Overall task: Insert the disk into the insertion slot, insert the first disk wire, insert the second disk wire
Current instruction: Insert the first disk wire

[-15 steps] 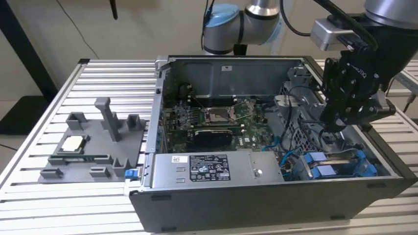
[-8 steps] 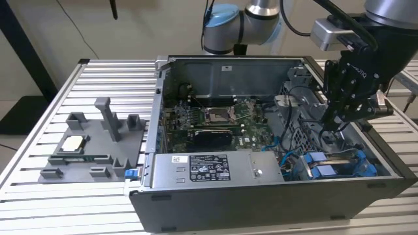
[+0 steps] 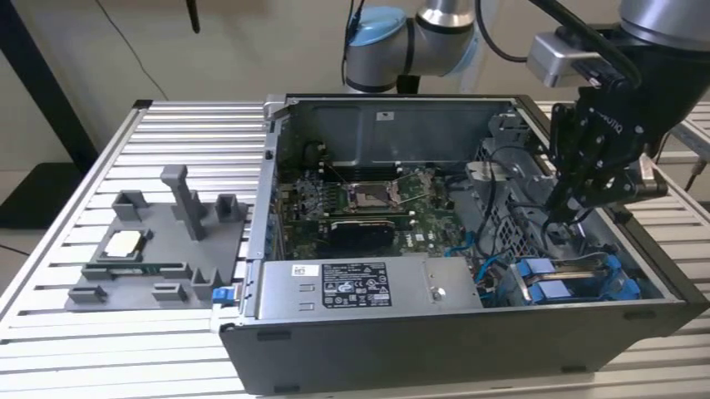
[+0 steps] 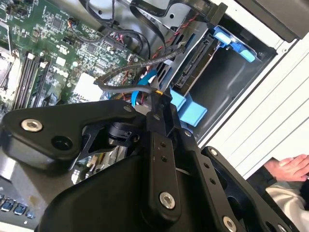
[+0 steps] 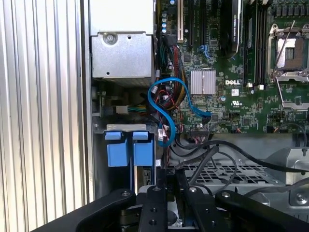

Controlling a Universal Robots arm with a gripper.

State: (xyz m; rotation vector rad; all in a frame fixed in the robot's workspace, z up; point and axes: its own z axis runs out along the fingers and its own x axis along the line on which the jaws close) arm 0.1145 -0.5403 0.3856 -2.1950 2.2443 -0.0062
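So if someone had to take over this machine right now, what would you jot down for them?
Gripper: about level with the computer case's open top, shut on a black wire, close to the disk.
Disk: seated in the insertion slot, with its blue carrier tab at the outer end.
Done: disk insertion.
Left: both wires. The disk's connector edge looks bare, so neither seems plugged in.
Note: a person's hand is beside the case.

- gripper: black
- disk carrier tabs: bright blue
- motherboard: green
- looped cable: blue
- table: silver, ridged stripes
- parts tray: grey
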